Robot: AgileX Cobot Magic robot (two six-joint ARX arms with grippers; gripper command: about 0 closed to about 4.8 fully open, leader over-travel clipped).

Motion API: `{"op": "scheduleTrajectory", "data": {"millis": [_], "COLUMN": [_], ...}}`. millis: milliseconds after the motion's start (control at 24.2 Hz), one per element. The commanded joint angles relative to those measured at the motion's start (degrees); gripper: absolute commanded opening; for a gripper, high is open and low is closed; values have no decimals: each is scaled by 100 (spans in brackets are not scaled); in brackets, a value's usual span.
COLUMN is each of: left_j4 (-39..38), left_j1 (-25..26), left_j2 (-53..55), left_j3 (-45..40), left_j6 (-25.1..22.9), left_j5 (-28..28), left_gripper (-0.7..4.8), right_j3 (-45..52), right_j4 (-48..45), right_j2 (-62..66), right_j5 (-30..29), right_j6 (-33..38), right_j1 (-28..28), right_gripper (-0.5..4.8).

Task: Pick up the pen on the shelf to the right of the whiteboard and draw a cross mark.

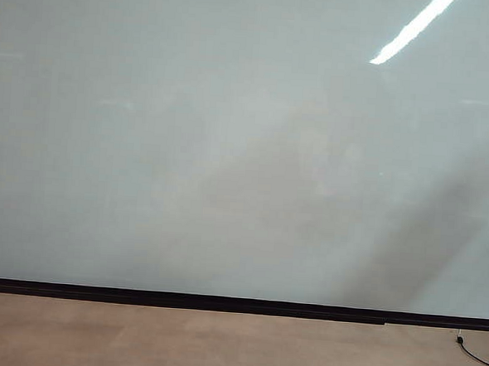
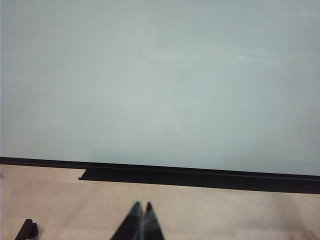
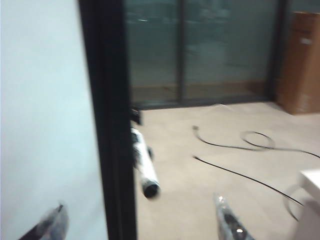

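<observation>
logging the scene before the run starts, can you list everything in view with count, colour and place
whiteboard: one, glossy pale grey-white, fills most of the exterior view; no mark visible on it
black strip: one, along the whiteboard's lower edge
floor: pale tan, below the board
cables: at least two, black, lying on the floor in the right wrist view
white cylinder: one, white with a dark end, beside the board's black edge frame; blurred, may be the pen
brown box: one, far corner of the room
left tool: black tips together, pointing toward the board's lower edge
right tool: open, one tip either side of the board's black edge, holding nothing
</observation>
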State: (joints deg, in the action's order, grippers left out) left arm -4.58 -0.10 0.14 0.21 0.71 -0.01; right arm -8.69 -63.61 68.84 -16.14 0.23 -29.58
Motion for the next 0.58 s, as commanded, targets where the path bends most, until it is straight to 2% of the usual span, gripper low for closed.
{"op": "scheduleTrajectory", "data": {"millis": [41,124,290,497,579], "left_j4": [39,39,39,39,39], "left_j1": [0,0,0,-2,-2], "left_j2": [4,4,4,4,4], "left_j3": [17,17,17,17,17], "left_j6": [-24,-24,-26,-24,-24], "left_j5": [20,22,13,20,20], "left_gripper": [-4,-4,-4,-5,-4], "right_j3": [-289,-420,-758,-1342,-1582], "right_j4": [-1049,-1390,-1467,-1591,-1681], "right_j2": [752,1137,1707,2527,2855], "right_j5": [-354,-352,-520,-1294,-1403], "right_j6": [118,190,210,190,190], "right_j1": [0,0,-11,-240,-267], "right_gripper": [377,377,378,378,377]}}
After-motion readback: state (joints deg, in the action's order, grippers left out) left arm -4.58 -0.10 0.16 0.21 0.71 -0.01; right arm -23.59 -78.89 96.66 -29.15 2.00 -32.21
